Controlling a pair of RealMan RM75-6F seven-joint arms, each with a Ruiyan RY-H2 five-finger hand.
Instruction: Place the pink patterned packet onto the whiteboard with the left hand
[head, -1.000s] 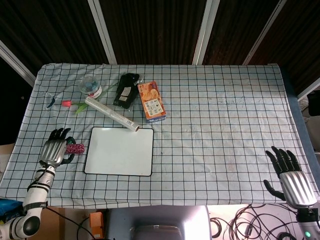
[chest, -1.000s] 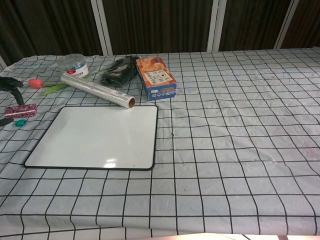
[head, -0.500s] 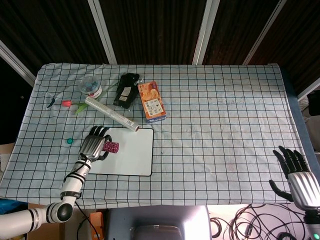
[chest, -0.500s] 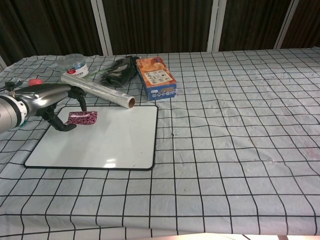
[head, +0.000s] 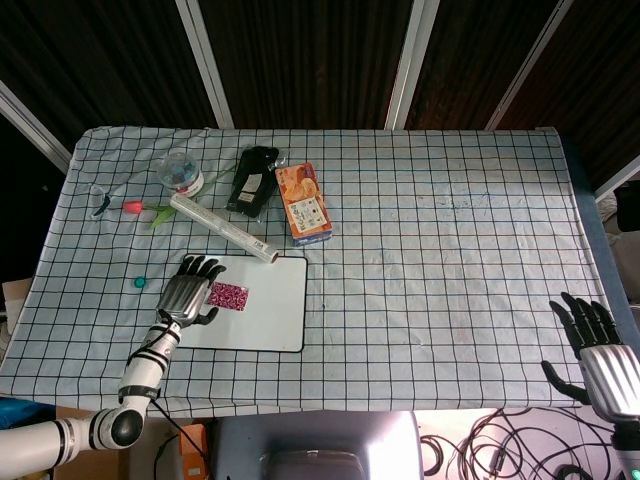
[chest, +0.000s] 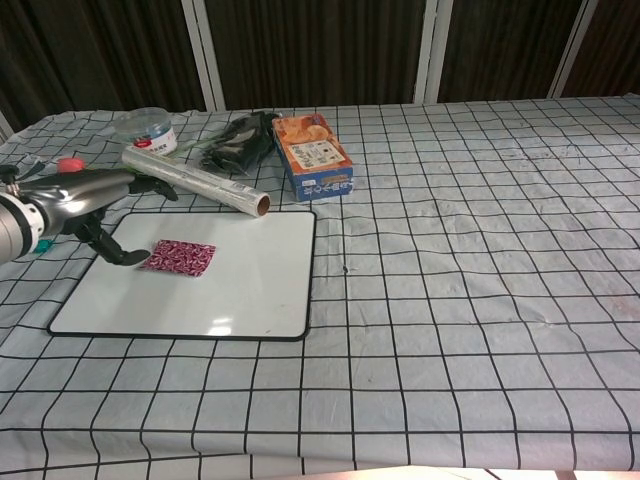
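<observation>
The pink patterned packet (head: 228, 295) (chest: 178, 257) lies flat on the left part of the whiteboard (head: 268, 312) (chest: 235, 285). My left hand (head: 187, 291) (chest: 84, 199) hovers over the board's left edge, just left of the packet, with its fingers spread and nothing in them. A thumb tip sits close to the packet's left end without gripping it. My right hand (head: 597, 350) stays at the table's near right corner, fingers spread and empty; the chest view does not show it.
Behind the board lie a foil roll (head: 225, 228) (chest: 195, 181), an orange box (head: 303, 203) (chest: 314, 156), a black pouch (head: 252, 180), a clear tub (head: 180, 170) and a red flower (head: 133, 207). A small green cap (head: 140, 282) sits left of the hand.
The left hand carried the packet from the cloth onto the whiteboard, then let it go; the packet now lies flat and the hand has drawn slightly left. The right hand barely moved.
</observation>
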